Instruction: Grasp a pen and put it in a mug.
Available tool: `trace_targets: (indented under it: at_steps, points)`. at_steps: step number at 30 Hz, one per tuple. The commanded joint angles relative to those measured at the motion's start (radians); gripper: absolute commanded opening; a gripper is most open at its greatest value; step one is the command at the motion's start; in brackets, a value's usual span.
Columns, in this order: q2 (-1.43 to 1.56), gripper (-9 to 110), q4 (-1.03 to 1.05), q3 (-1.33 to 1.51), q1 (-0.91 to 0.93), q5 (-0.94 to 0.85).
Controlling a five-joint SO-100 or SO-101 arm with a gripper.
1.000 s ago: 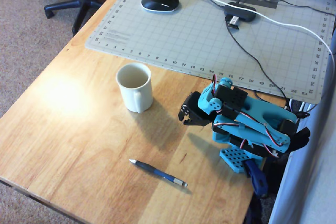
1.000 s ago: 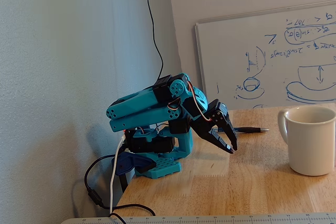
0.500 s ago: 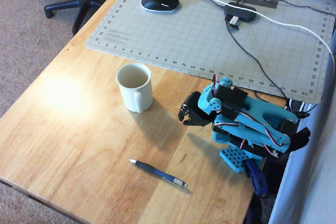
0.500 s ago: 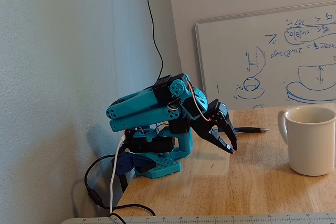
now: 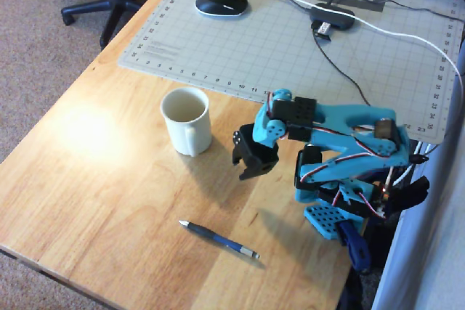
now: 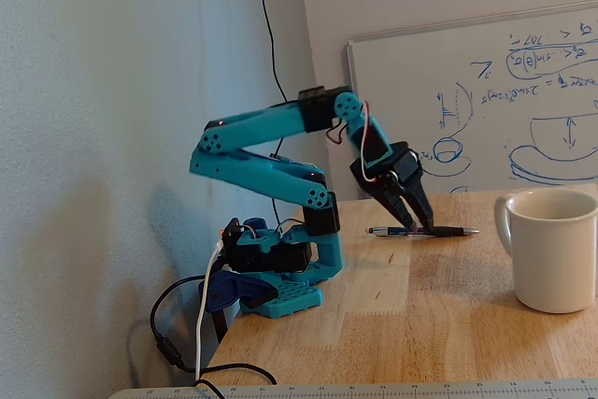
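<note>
I logged the pen (image 5: 219, 239) lying flat on the wooden worktop (image 5: 109, 201), near its front edge in the overhead view, with one silver end pointing toward the upper left and the other toward the lower right. In the fixed view the pen (image 6: 439, 230) showed as a thin line on the wood behind the claw tips. Nothing touched it.

The mug (image 5: 187, 120) stood upright, well apart from the pen and farther up the overhead frame, handle turned toward the pen's side. I could see into it: cream inside, nothing in it. In the fixed view the mug (image 6: 551, 249) sat at the right edge of the frame.

The claw (image 5: 252, 166) hung between mug and arm base, above the wood and clear of both things. In the fixed view the claw (image 6: 417, 223) pointed downward with its black fingers close together, holding nothing, tips low over the worktop.

A black mouse (image 5: 221, 1) rested on the grey cutting mat (image 5: 290, 56) beyond the mug.
</note>
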Motion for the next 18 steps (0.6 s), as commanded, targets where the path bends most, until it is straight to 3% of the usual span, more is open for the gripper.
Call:
trace_targets:
  at_steps: [1,5,13,18]
  points:
    - [-0.186,24,-0.009,-0.161,-0.127,0.328]
    - [-0.342,29,-0.009,-0.225,-0.279,0.609]
    - [-0.494,30,-0.009,-0.310,-0.495,1.154]
    - [-0.591,30,-0.011,-0.364,-0.577,1.362]
